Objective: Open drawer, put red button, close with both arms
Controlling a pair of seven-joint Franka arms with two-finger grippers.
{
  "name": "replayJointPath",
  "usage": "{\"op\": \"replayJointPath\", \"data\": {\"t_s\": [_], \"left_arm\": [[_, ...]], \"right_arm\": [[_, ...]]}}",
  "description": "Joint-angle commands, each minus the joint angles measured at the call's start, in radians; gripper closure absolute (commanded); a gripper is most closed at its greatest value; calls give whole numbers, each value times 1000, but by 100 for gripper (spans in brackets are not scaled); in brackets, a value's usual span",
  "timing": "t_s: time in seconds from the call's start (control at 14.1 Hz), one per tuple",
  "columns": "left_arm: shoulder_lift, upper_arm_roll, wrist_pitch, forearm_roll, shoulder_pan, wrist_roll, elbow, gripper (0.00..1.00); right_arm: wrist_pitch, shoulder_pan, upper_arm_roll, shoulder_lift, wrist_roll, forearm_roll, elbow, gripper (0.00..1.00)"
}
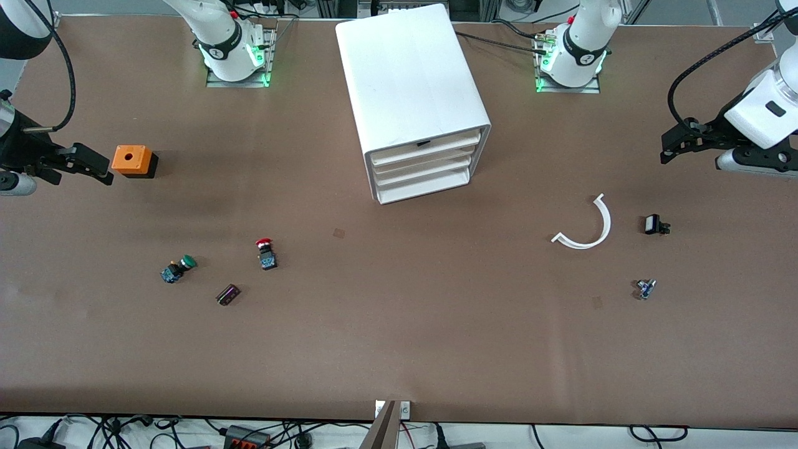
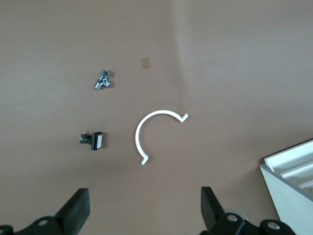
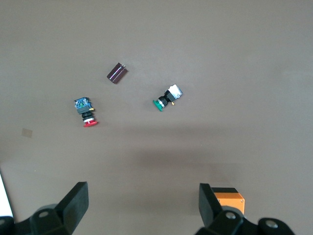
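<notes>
A: Where did the drawer [image 1: 427, 146] sit relative to each end effector?

B: Top tray of the white cabinet [image 1: 411, 75], which stood mid-tabletop close to the edge where the arm bases are. Its small black handle faced the front camera, angled a little toward the left arm's end. The drawer was shut.

A: End effector states?

B: Left end effector [image 1: 689, 142] hung over the tabletop at the left arm's end, fingers [image 2: 76, 209] spread wide, holding nothing. Right end effector [image 1: 81, 163] hung over the right arm's end, just beside the orange box [image 1: 132, 160], also spread and empty.

A: Which arm was nearer the handle?

B: Judged roughly even, both well apart from it. The left had the slight edge, since the handle face tilted its way and the cabinet's corner showed in the left wrist view.

A: And the red button [image 1: 265, 253]?

B: Lying on its side on the tabletop, nearer the front camera than the cabinet, toward the right arm's end. Its long axis ran roughly from the base-side edge toward the camera-side edge, red cap toward the bases. The green button [image 1: 178, 269] and a dark small part [image 1: 228, 294] lay near it.

A: So the split?

B: Likely left for the handle, right for the button, which showed in the right wrist view ahead of its left-hand finger. Nothing had been started.
</notes>
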Motion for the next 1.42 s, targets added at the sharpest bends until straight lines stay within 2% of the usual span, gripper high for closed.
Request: {"op": "replayJointPath", "data": {"t_s": [0.0, 0.28, 0.71, 0.92, 1.07, 1.35], "left_arm": [[28, -3, -24, -2, -1, 4, 54, 0], [31, -3, -25, -2, 0, 4, 59, 0], [30, -3, -47, -9, 0, 1, 59, 0], [27, -6, -103, -14, -9, 1, 62, 0], [25, -32, -175, -20, -9, 7, 62, 0], [37, -32, -372, -164, -14, 10, 61, 0]], "right_arm": [[-16, -8, 12, -7, -3, -7, 3, 0], [-17, -8, 12, -5, 0, -7, 2, 0], [-8, 30, 12, 57, 6, -5, 3, 0], [-2, 68, 13, 132, -3, 3, 3, 0], [35, 130, 12, 215, 3, 0, 25, 0], [69, 185, 12, 356, 7, 10, 72, 0]]}}
